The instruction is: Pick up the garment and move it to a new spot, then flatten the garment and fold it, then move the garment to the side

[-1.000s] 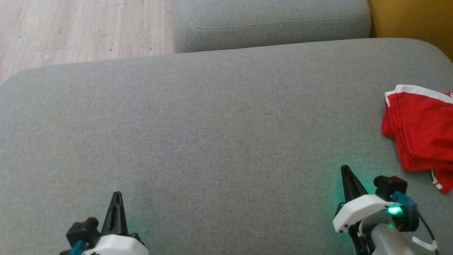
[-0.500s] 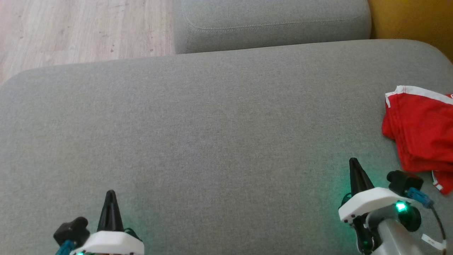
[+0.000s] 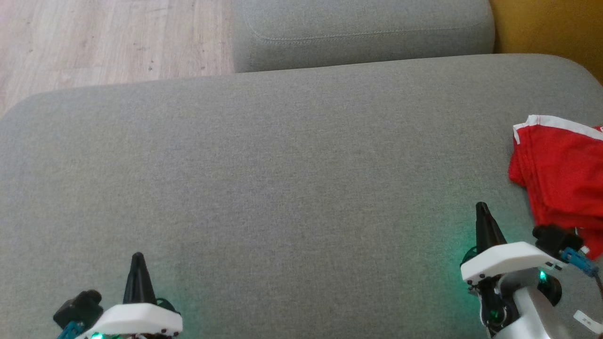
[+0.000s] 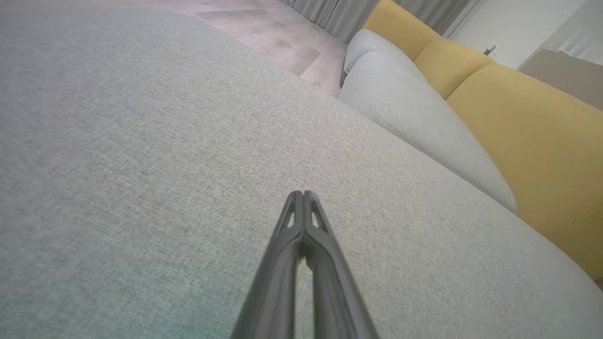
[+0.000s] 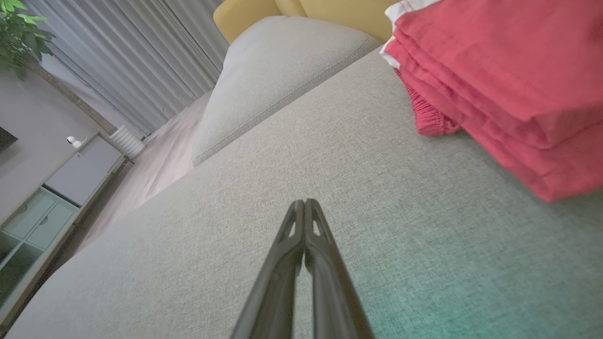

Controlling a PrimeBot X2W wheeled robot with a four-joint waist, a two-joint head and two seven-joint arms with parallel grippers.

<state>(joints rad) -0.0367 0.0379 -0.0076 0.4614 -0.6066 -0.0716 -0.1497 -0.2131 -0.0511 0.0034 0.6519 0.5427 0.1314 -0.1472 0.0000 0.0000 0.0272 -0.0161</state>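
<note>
In the head view, a broad grey sofa cushion [image 3: 282, 165] carries everything. The folded red garment [image 3: 563, 174], trimmed in white, lies against the cushion's right edge, about midway between its far and near sides, and runs partly out of frame. The right end effector [image 3: 481, 210] hovers near the cushion's near right corner with its two dark fingers pressed together, just beside the garment's near left corner but holding nothing. The left end effector [image 3: 137, 261] is at the near left corner, fingers likewise together and empty, well apart from the garment. Beyond the far edge sit a second grey cushion [image 3: 362, 33], pale wood floor [image 3: 94, 42] and a yellow backrest [image 3: 546, 23].

In the left wrist view, the left end effector [image 4: 303, 197] has its fingertips meeting over bare grey fabric, with the yellow backrest behind.

In the right wrist view, the right end effector [image 5: 305, 205] has its tips touching each other above the cushion. The garment, stacked in several layers, lies ahead and to that view's right, clear of the fingers. Grey curtains [image 5: 141, 56] and a leafy plant [image 5: 16, 28] stand in the background.
</note>
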